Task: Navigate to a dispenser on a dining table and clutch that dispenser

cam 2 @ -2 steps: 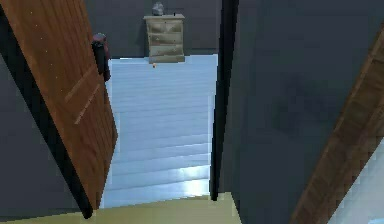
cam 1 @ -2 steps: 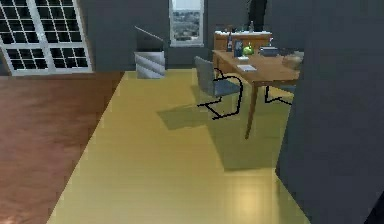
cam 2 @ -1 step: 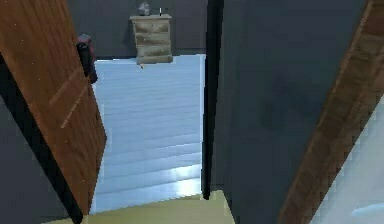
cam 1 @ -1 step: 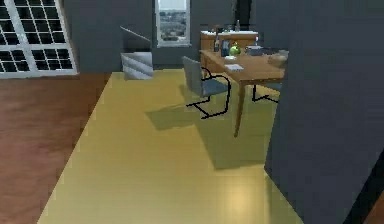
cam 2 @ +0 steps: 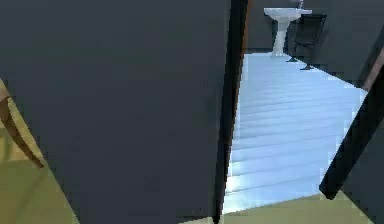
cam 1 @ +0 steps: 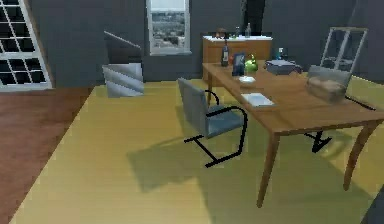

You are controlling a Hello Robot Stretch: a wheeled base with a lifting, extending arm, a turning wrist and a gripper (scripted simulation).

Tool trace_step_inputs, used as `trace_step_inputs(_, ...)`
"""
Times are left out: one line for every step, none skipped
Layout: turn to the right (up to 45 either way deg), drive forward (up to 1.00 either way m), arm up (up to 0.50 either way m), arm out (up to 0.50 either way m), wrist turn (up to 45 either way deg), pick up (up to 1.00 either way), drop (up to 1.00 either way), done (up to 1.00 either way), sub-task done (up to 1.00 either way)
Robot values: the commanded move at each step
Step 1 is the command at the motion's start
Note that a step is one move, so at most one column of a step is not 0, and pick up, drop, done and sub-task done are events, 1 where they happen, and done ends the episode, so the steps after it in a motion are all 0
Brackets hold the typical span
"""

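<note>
Ahead, the forward view has a long wooden bench (cam 1: pixel 300 112) on a yellow rug (cam 1: pixel 110 160), with a grey-blue chair (cam 1: pixel 212 120) drawn up on its near side and a second chair (cam 1: pixel 330 74) beyond it. At the bench's far end is a huddle of small upright things (cam 1: pixel 238 60), dark and bottle-like, beside a green lump (cam 1: pixel 250 65), with a white dish (cam 1: pixel 247 80) and a flat pale sheet (cam 1: pixel 258 99) nearer. The dispenser is most likely one of those upright shapes, though which one I cannot tell. Behind them a sideboard (cam 1: pixel 235 44) stands against the grey wall to the right of a window (cam 1: pixel 167 25), and a striped armchair (cam 1: pixel 123 78) sits to the left. I would expect the dispenser to be light, rigid and smooth-sided, top-heavy under its pump and easy to knock over among close neighbours. The sound hold is probably around the middle of the body, below the pump head, never by the spout. To the side, the arm side view has a dark wall panel (cam 2: pixel 110 90) close by. Past its edge a pale tiled floor (cam 2: pixel 290 110) runs back to a white washbasin (cam 2: pixel 285 20), and a curved wooden leg (cam 2: pixel 15 120) shows at the left edge. What state the pincer is in cannot be told.
</note>
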Motion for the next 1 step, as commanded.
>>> trace_step_inputs(0.0, 0.50, 0.00, 0.00, 0.0, 0.00, 0.00, 0.00, 0.00)
